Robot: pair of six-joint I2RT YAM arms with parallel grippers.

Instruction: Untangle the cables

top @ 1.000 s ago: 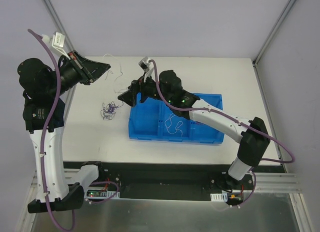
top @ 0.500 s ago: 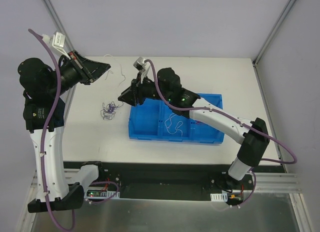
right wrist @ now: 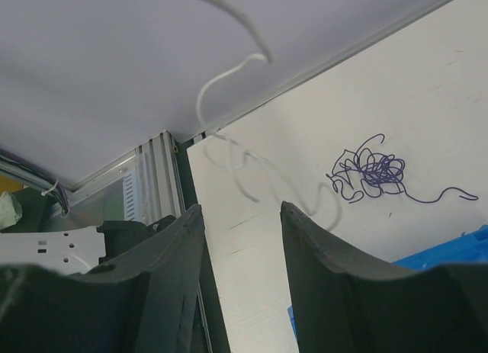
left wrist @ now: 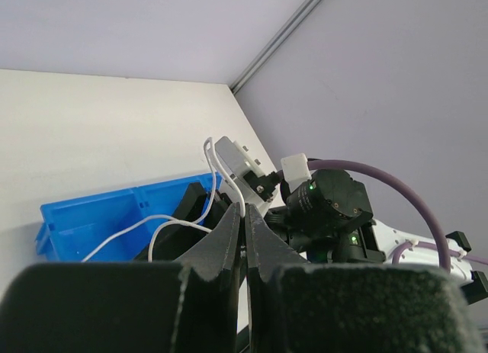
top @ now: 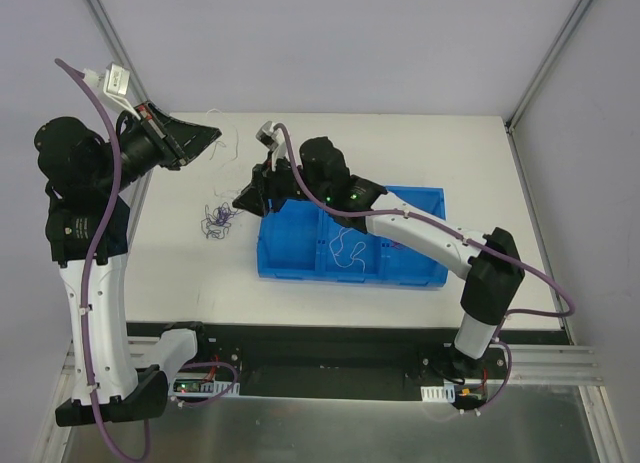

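1. Your left gripper [left wrist: 245,225] is closed tight on one white cable [left wrist: 222,172], which curls up and away from the fingertips.
2. Your right gripper [right wrist: 241,213] is partly open and holds nothing. The white cable hangs just in front of it.
3. The purple tangle [right wrist: 371,171] lies loose on the table [top: 430,153], near the blue bin [top: 300,266]. Another white cable [top: 345,248] lies inside the bin.
4. If you close the right fingers too early, I think they will miss the thin hanging cable. A strong pull could also make it slip from the left grip.
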